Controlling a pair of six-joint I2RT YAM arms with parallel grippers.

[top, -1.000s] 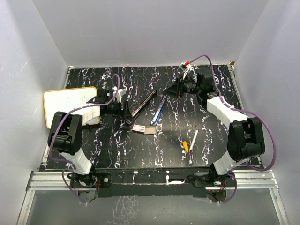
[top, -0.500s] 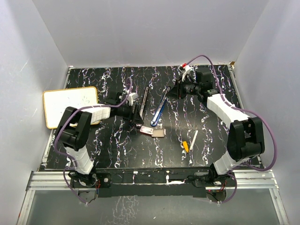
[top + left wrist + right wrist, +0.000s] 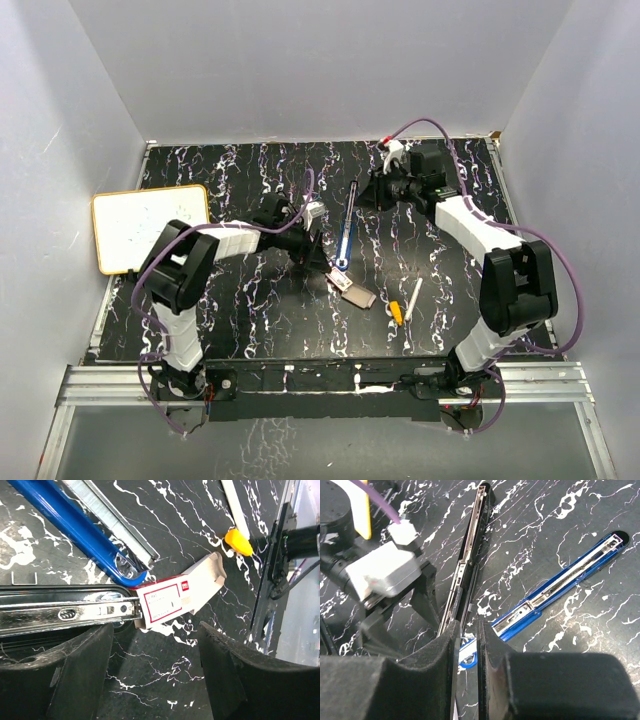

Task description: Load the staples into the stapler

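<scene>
On open table (image 3: 240, 320), clear of edges, staples (image 3: 175, 597) touch the black stapler (image 3: 65, 612); left gripper (image 3: 155, 635) open, right gripper (image 3: 467, 626) closed.

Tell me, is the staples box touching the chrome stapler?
Touching. The left wrist view shows the end of the chrome stapler lying against the short end of the staples box, with no table visible between them.

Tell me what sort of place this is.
Likely a lab robot test booth: plain white walls box in a black marbled table, with a left arm and a right arm bolted to a metal rail.
</scene>
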